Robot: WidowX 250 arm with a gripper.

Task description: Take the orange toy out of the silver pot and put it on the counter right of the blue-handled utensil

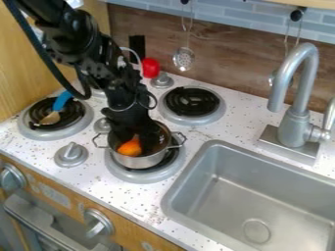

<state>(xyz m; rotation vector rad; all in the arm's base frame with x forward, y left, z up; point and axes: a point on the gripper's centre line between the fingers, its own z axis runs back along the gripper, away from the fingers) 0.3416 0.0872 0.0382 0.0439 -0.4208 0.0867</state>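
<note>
Near: sink [256,196], rt of pot [140,161]. In pot: orange item [130,147], claw [137,135] right by it; can't tell if open/closed. Claw snagging rim could tip pot. Farther: 1 burner [56,134] w/ spoon [50,118], left of pot.

A black WidowX 250 arm [75,46] comes in from the upper left and slants down to the right, its jointed segments bulky near the top. A thick black cable [40,47] hangs in a long curve along its left side. Lower down, the wrist [123,90] points steeply downward, with a thin wire loop [154,102] beside it. Below it hangs the black pincer [134,129], aimed down.
</note>
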